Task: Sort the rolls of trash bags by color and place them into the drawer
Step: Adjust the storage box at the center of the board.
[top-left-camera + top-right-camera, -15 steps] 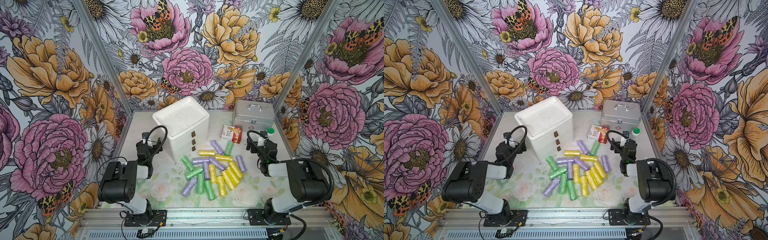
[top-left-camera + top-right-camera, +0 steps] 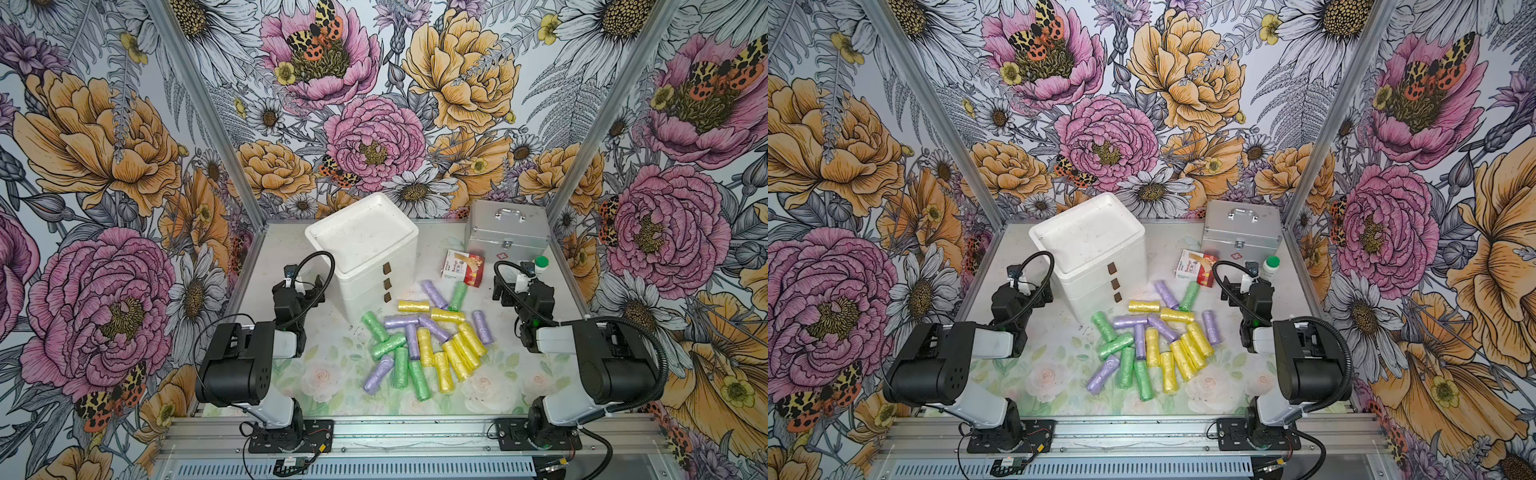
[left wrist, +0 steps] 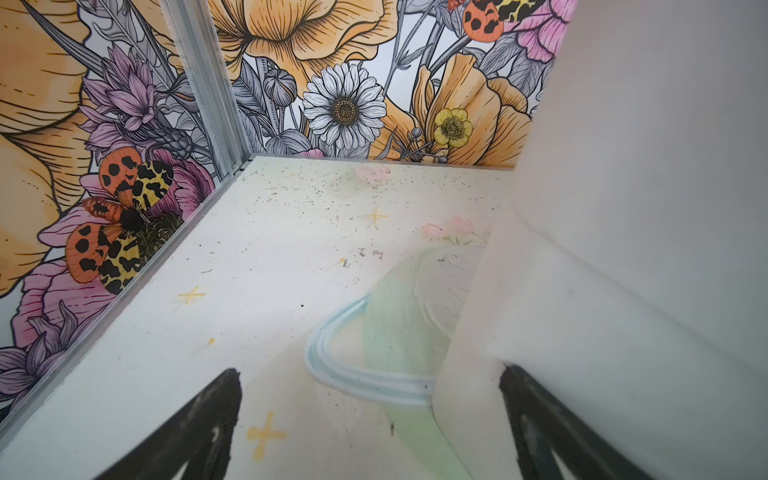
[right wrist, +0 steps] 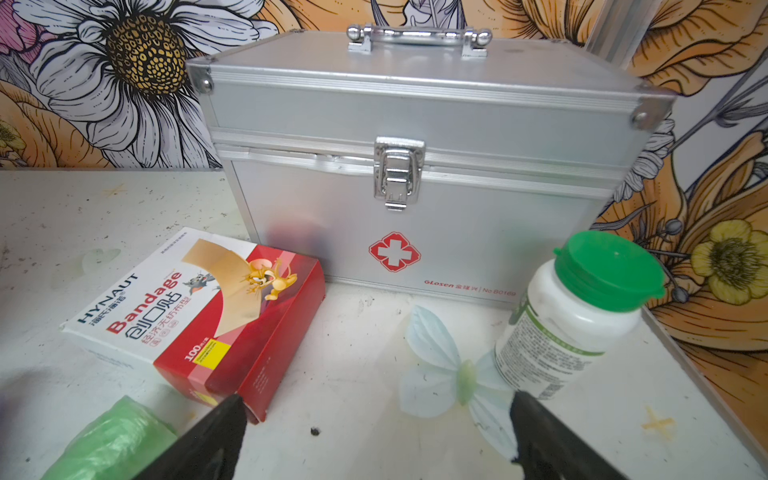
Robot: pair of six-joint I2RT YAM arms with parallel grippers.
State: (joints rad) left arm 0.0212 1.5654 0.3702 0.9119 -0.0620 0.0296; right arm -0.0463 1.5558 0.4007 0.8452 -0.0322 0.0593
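The left gripper is spread wide with nothing between its jaws, hovering low over the bare table. The white drawer unit stands just beside it on its right; whether they touch I cannot tell. The right gripper is likewise released and empty. Ahead of it stands the silver case, with the bandage box ahead to its left and the white bottle ahead to its right. One green roll lies just off its left jaw, apart from it. In both top views the rolls of trash bags lie mixed in a loose heap on the table between the two grippers, right of the left one and left of the right one, a little behind their tips, in front of the drawer unit's shut drawers
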